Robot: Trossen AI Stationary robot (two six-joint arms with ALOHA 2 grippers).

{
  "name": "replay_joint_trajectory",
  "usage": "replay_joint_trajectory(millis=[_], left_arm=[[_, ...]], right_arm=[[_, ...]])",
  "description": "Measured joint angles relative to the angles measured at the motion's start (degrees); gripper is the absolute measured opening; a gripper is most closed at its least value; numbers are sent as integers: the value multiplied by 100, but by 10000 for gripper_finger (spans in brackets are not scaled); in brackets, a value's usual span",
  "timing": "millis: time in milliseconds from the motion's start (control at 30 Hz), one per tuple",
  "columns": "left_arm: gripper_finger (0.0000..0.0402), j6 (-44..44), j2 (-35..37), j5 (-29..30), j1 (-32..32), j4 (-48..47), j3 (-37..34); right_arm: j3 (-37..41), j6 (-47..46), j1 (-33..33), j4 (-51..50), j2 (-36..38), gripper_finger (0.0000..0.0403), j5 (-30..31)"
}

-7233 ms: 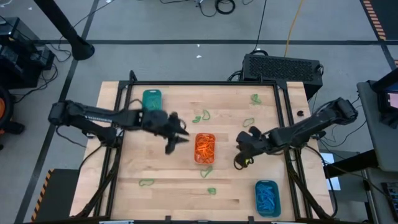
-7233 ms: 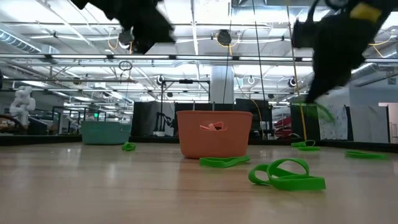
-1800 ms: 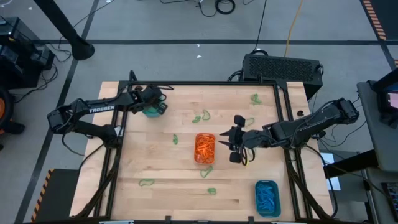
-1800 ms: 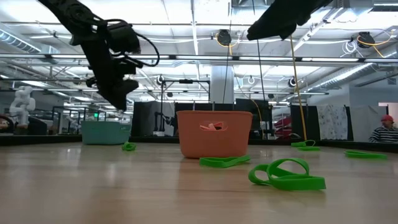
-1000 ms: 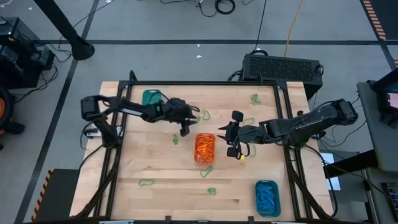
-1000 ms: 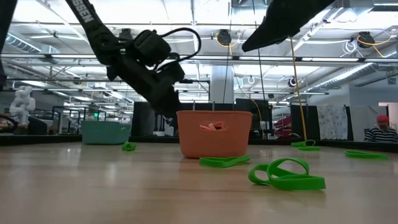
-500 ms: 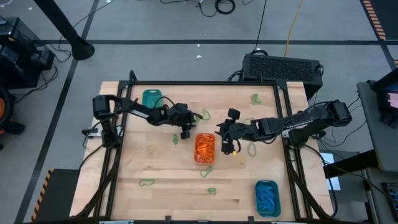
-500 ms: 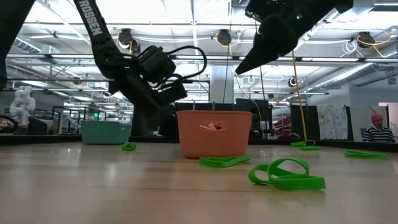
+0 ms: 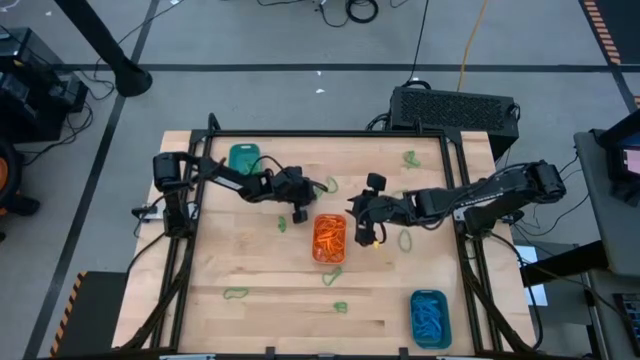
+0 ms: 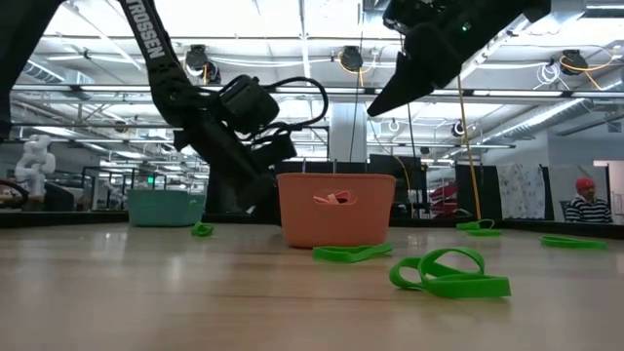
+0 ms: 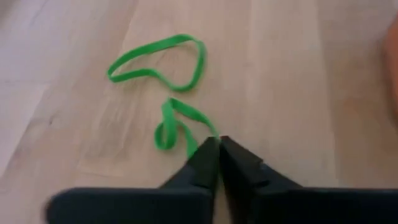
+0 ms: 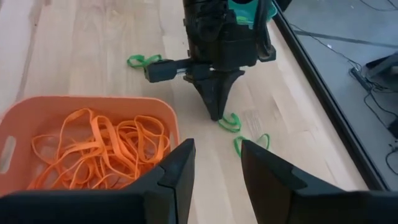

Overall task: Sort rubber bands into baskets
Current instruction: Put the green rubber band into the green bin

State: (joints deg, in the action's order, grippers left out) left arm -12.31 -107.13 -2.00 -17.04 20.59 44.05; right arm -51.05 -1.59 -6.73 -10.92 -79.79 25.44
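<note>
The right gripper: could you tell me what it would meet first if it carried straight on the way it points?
Probably the bare table just past the orange basket. Beyond the right gripper, the left gripper and a green rubber band lie near that line, though depth is unclear.

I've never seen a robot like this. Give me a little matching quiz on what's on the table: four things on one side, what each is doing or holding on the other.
Things:
1. orange basket
2. blue basket on the table's right side
3. left gripper
4. right gripper

States:
a. holds blue rubber bands
b. open, with nothing between its fingers
c. holds orange rubber bands
d. shut on the end of a green rubber band lying on the table

Pairs: 1-c, 2-a, 3-d, 4-b
</note>
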Motion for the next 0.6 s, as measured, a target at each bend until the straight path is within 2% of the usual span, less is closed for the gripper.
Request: replay_joint_trajectory(millis=[67, 133, 267, 400, 600], left_arm=[[9, 112, 0, 180, -17, -217, 127], [8, 138, -2, 440, -16, -439, 266], [4, 135, 194, 516, 2, -728, 404], [2, 133, 688, 559, 53, -887, 431], [1, 131, 1693, 621, 64, -1811, 429]], right_arm=[[0, -56, 21, -2, 0, 123, 0], [0, -70, 31, -2, 1, 123, 0], [2, -71, 29, -9, 2, 123, -1], [4, -134, 29, -28, 2, 123, -3], [9, -322, 29, -95, 2, 123, -14]])
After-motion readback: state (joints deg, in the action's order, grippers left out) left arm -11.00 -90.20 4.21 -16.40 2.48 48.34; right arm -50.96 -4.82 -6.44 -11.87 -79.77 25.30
